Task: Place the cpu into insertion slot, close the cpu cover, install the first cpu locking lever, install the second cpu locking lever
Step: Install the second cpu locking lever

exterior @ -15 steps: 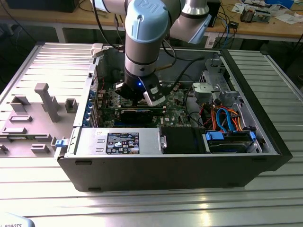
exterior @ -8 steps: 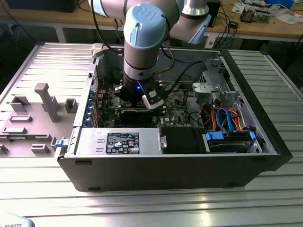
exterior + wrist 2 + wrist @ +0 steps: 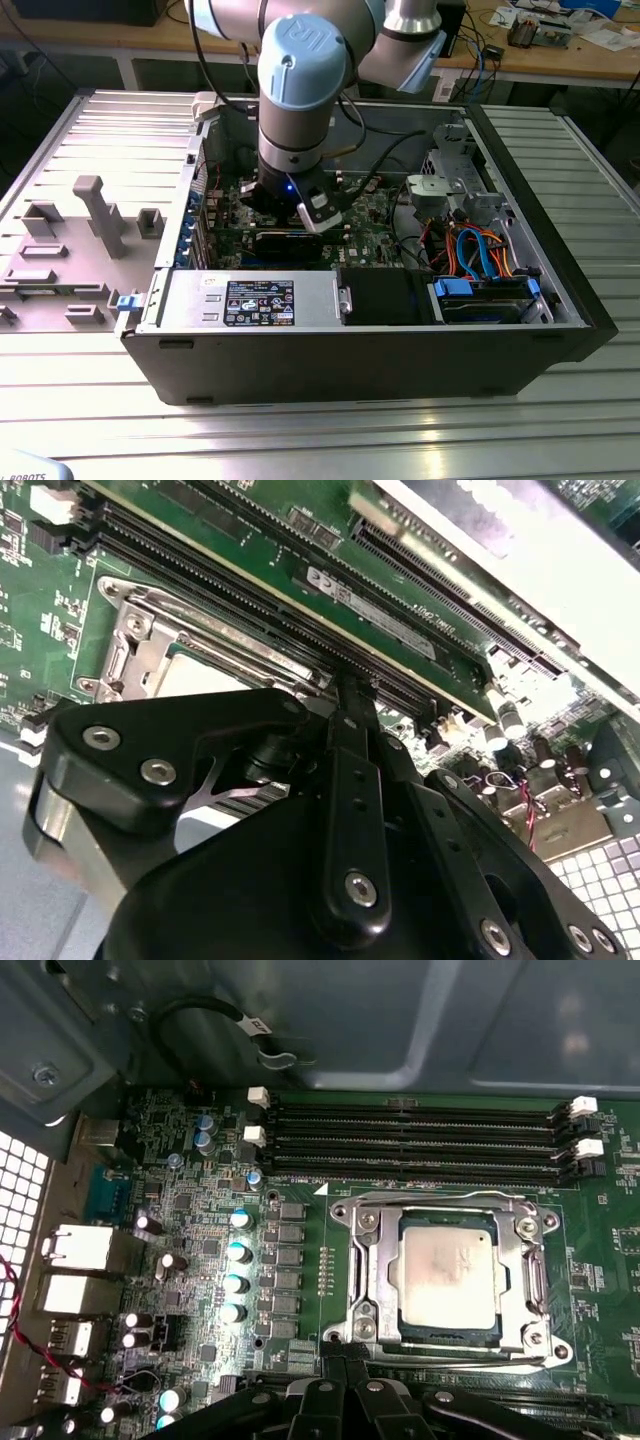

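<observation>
Open computer case (image 3: 560, 300) on a slatted metal table (image 3: 300, 440), arm reaching in over the motherboard (image 3: 200, 1290). The cpu cover (image 3: 365, 1260) lies flat over the socket, the cpu (image 3: 447, 1277) seated in its window. Gripper (image 3: 345, 1365) just beside the socket edge, fingers (image 3: 352, 720) pressed together, seemingly holding nothing.

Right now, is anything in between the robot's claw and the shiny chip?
Nothing visible is. In the first wrist view the cpu already sits in its socket, with the cpu cover lying framed around it. The gripper hangs at the socket's edge, only bare board between them.
</observation>
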